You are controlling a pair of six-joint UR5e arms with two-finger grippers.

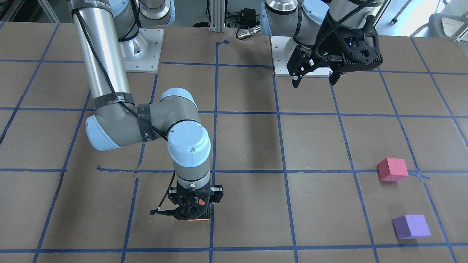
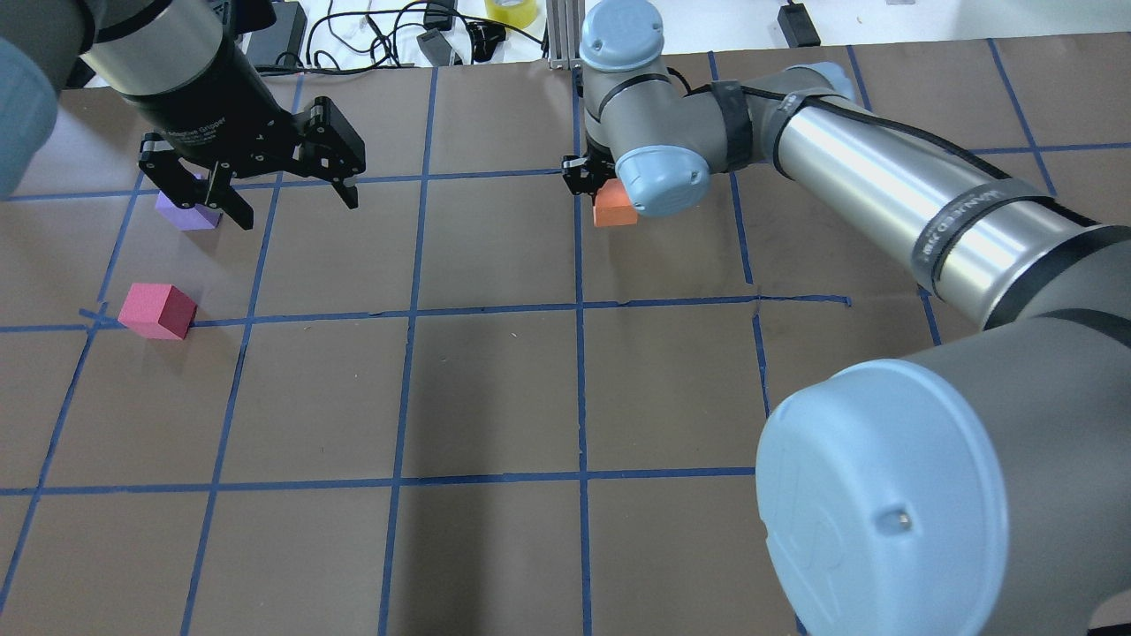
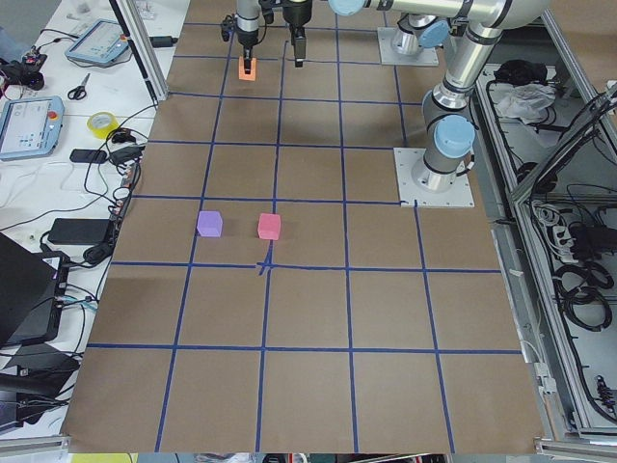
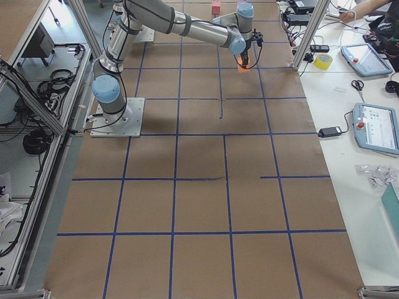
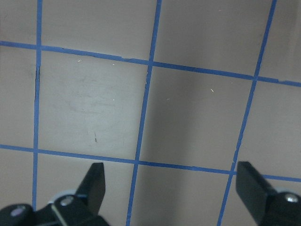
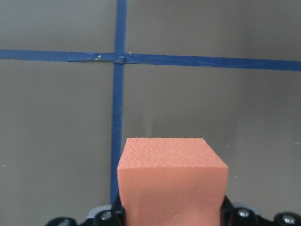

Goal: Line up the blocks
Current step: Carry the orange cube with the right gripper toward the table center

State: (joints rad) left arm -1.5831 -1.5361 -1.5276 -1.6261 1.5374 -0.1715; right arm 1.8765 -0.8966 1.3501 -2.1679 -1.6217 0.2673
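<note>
My right gripper is shut on the orange block, low over the table near a blue tape line; I cannot tell if the block touches the surface. The orange block also shows in the overhead view. The pinkish-red block and the purple block sit apart on the table at my left side; both also show in the front view, pinkish-red and purple. My left gripper is open and empty, held high above the table near my base.
The brown table bears a grid of blue tape lines. Both arms' base plates stand at my edge of the table. A yellow tape roll and cables lie beyond the far edge.
</note>
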